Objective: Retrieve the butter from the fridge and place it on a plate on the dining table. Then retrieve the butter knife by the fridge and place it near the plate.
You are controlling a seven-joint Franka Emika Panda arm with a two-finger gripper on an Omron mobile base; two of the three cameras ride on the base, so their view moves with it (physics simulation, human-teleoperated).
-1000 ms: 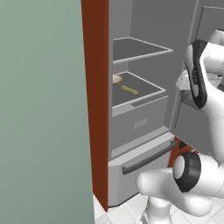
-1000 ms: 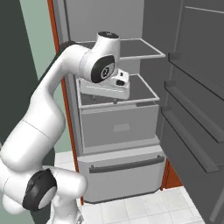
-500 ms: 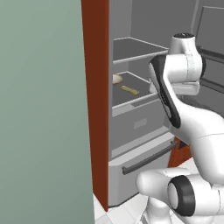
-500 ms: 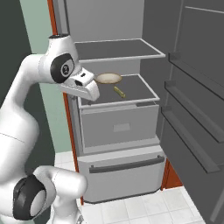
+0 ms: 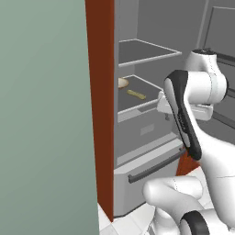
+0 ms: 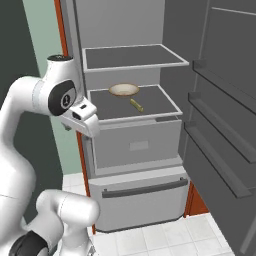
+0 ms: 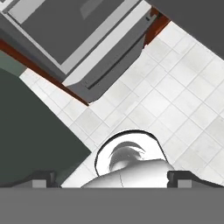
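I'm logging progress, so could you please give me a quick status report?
Gripper open, empty, pointing at the floor. Small pale yellow butter stick on grey fridge shelf, beside tan round item. Fridge door open, nothing blocking.

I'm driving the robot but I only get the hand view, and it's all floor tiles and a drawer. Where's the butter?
Observer: The butter lies on a shelf inside the open fridge, above that drawer.
Operator: Is anything beside it?
Observer: Yes, a tan round thing sits close behind it, deeper on the same shelf.
Operator: Is my hand near it?
Observer: No. The gripper hangs out in front of the fridge, open and empty, near that shelf's height.
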